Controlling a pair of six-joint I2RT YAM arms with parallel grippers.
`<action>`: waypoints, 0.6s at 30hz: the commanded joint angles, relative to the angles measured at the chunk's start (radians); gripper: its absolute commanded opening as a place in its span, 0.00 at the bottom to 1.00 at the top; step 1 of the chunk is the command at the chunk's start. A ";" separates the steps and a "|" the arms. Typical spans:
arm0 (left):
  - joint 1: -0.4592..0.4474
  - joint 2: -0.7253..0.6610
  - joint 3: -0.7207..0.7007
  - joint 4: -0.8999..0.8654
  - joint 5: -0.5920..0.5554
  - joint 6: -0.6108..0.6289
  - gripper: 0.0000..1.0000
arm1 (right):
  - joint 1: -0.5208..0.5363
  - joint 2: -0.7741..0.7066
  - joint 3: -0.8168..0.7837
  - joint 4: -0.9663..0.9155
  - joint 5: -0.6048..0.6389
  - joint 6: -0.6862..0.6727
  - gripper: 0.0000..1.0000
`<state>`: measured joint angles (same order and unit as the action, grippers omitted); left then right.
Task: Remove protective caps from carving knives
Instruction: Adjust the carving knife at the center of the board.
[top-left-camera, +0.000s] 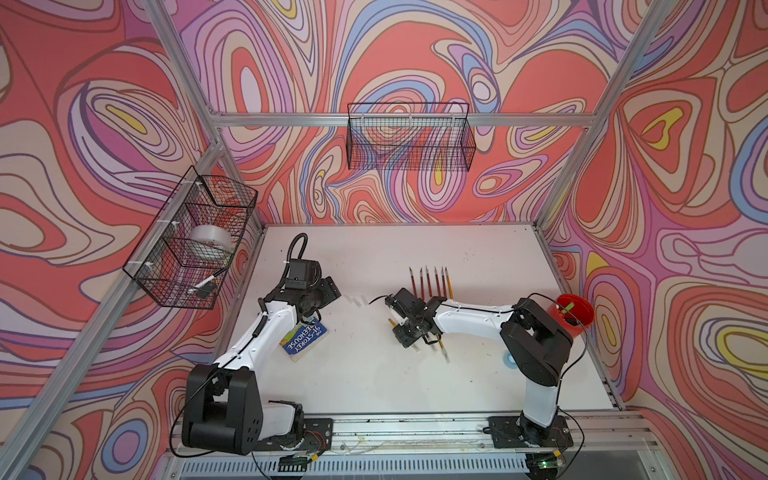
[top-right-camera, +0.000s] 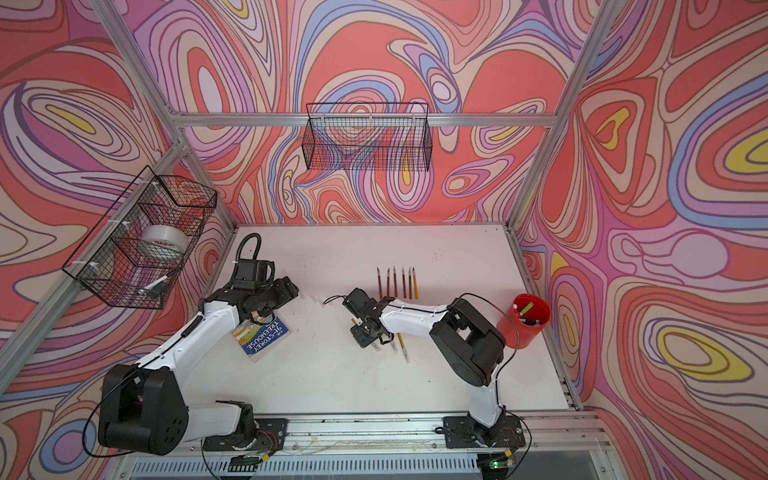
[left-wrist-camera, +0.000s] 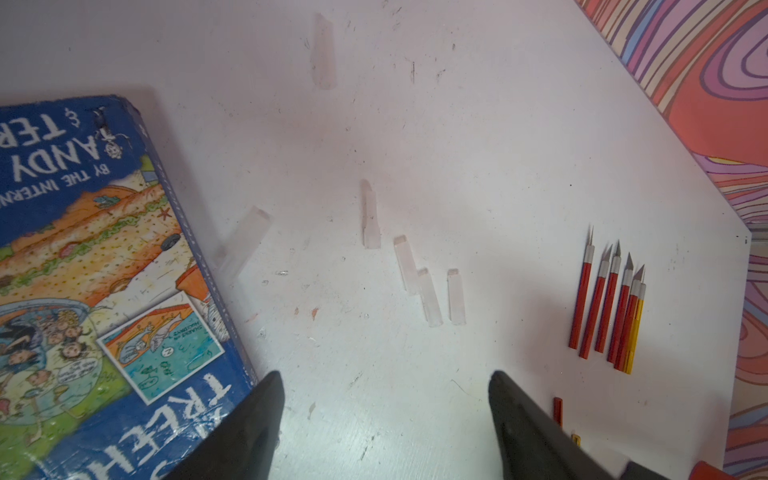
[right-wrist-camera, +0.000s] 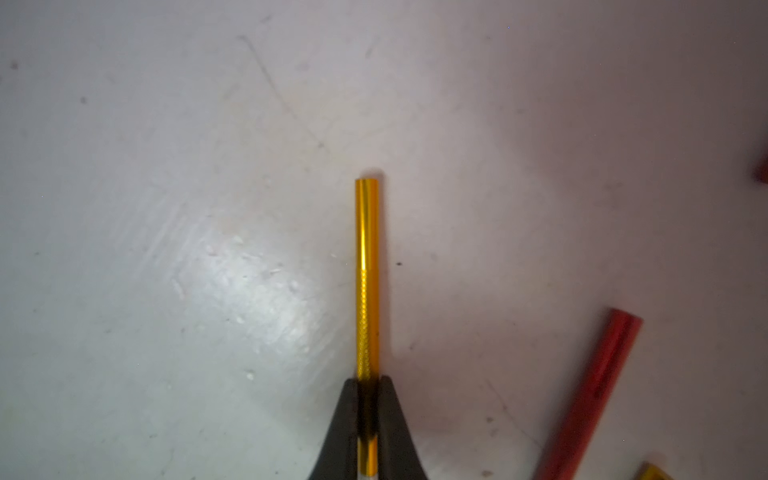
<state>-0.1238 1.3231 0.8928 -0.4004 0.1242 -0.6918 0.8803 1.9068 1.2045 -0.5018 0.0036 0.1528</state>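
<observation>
My right gripper (right-wrist-camera: 368, 380) is shut on a yellow carving knife (right-wrist-camera: 368, 270), gripping its knurled handle low over the white table. The handle's plain end sticks out past the fingertips, and its blade end is hidden behind the fingers. A red knife (right-wrist-camera: 590, 395) lies beside it. Several uncapped red and yellow knives (left-wrist-camera: 611, 303) lie in a row, seen in both top views (top-left-camera: 430, 282) (top-right-camera: 397, 282). Several loose protective caps (left-wrist-camera: 428, 297) lie on the table ahead of my left gripper (left-wrist-camera: 384, 378), which is open and holds nothing.
A blue book (left-wrist-camera: 104, 270) lies right beside the left gripper's finger. A red cup (top-left-camera: 575, 316) with pens stands at the right edge, with a blue tape ring (top-left-camera: 509, 359) near the right arm. Wire baskets hang on the back wall (top-left-camera: 409, 137) and the left wall (top-left-camera: 195, 241).
</observation>
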 joint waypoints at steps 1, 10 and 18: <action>-0.002 -0.036 -0.021 -0.031 0.006 -0.002 0.80 | 0.025 0.034 0.024 0.026 -0.076 -0.070 0.00; 0.001 -0.122 -0.067 -0.072 -0.001 -0.004 0.80 | 0.080 0.079 0.067 0.037 -0.182 -0.154 0.00; 0.010 -0.158 -0.116 -0.089 0.024 -0.005 0.80 | 0.085 0.079 0.058 0.036 -0.147 -0.139 0.17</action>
<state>-0.1207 1.1828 0.7944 -0.4465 0.1352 -0.6922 0.9611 1.9671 1.2640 -0.4557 -0.1539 0.0162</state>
